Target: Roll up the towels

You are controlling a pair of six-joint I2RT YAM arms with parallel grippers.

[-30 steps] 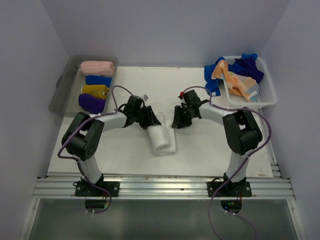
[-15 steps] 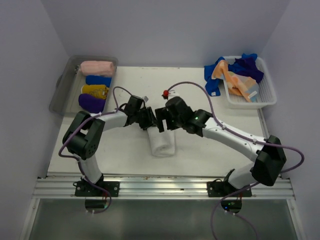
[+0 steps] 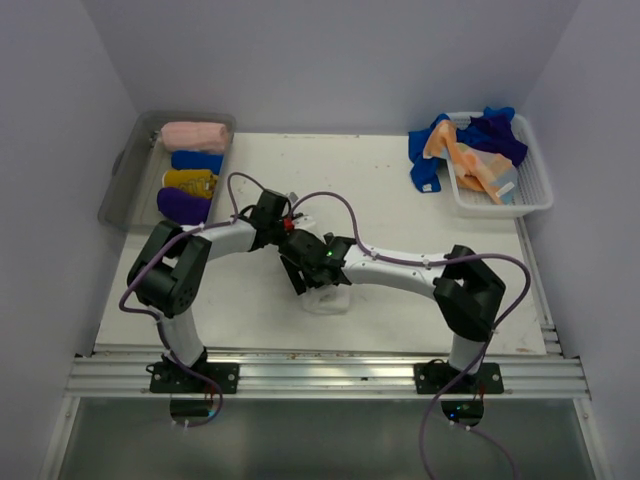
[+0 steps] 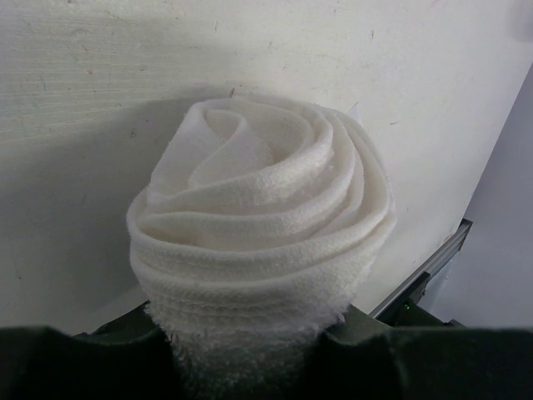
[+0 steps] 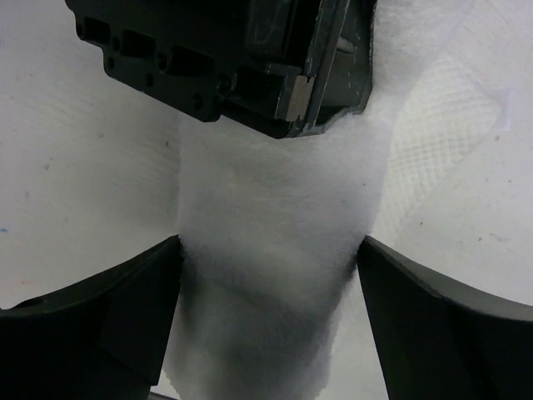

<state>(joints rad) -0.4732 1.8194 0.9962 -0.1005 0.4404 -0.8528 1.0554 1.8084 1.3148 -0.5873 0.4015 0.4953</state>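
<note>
2 grippers meet at the white towel, which lies rolled near the middle of the worktop. The left gripper pinches the roll's far end; its wrist view shows the spiral end squeezed between the dark fingers. The right gripper straddles the roll nearer the arms, spread wide, its fingers at the cloth's sides, with the left gripper just beyond.

4 rolled towels lie in the grey tub at the far left: pink towel, blue towel, yellow towel, purple towel. At the far right, the white basket holds a loose heap, with an orange cloth among dark blue cloth that spills over its left rim.
</note>
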